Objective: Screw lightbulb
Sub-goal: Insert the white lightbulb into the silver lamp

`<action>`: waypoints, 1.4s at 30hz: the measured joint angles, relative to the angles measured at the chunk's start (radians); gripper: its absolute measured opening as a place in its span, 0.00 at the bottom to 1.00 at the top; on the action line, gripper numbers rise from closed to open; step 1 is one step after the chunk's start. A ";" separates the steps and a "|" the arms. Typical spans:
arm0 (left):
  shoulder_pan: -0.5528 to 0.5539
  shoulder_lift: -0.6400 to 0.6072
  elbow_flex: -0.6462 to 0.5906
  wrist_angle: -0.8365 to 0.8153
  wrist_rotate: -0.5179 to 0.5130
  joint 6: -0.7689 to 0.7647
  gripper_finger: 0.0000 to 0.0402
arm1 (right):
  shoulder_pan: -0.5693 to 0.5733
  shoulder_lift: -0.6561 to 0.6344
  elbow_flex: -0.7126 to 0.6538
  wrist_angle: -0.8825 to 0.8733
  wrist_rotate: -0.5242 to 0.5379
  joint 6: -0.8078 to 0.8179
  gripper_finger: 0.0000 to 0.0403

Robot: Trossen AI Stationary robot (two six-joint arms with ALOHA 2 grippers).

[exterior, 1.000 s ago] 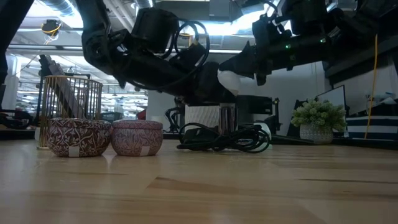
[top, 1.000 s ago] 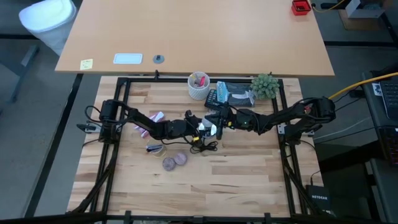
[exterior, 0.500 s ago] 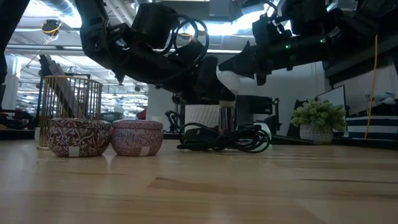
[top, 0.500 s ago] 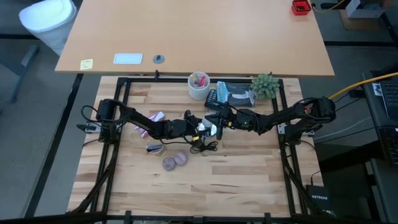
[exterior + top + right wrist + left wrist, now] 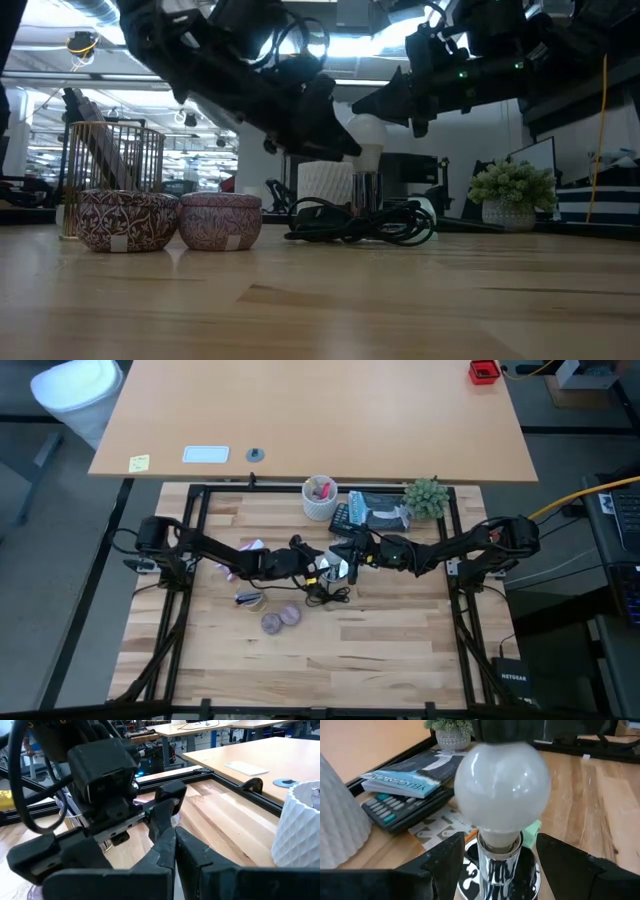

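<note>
The white lightbulb (image 5: 502, 785) stands upright with its silvery base in a chrome socket (image 5: 496, 867) at the table's middle; it also shows in the low view (image 5: 366, 130). My left gripper (image 5: 502, 865) is open, and its fingers stand on either side of the socket without touching it. It comes from the table's left (image 5: 316, 566). My right gripper (image 5: 173, 837) is shut and comes from the table's right (image 5: 349, 558). Its tips are at the bulb's top (image 5: 386, 102). My right gripper's shut fingertips (image 5: 520, 731) lie against the bulb's rounded top (image 5: 510, 747), slanting down from the table's right. The bulb stays upright in the socket. In the right wrist view the fingers themselves hide the place of contact.
A black cord (image 5: 362, 222) lies coiled by the socket. Two purple round tins (image 5: 128, 220) (image 5: 220, 220) stand toward the near left, by a wire basket (image 5: 110, 150). A white cup of pens (image 5: 320, 498), a calculator with a book (image 5: 372, 512) and a small plant (image 5: 428, 498) stand along the far edge.
My left gripper has tipped and drawn a little up and toward the table's left. In the low view the bulb was half covered by it and now shows. The bulb has stayed on the socket.
</note>
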 joint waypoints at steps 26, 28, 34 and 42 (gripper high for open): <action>-0.089 -0.126 0.000 -0.095 0.051 -0.045 0.31 | 0.000 0.000 0.000 0.001 0.000 0.000 0.04; -0.083 -0.126 0.000 -0.086 0.053 -0.049 0.27 | 0.000 0.000 0.000 0.001 0.000 0.000 0.04; -0.076 -0.118 0.000 -0.052 0.052 -0.053 0.16 | 0.000 0.000 0.000 0.001 0.000 0.000 0.04; -0.076 -0.118 0.000 -0.051 0.052 -0.053 0.01 | 0.000 0.000 0.000 0.001 0.000 0.000 0.04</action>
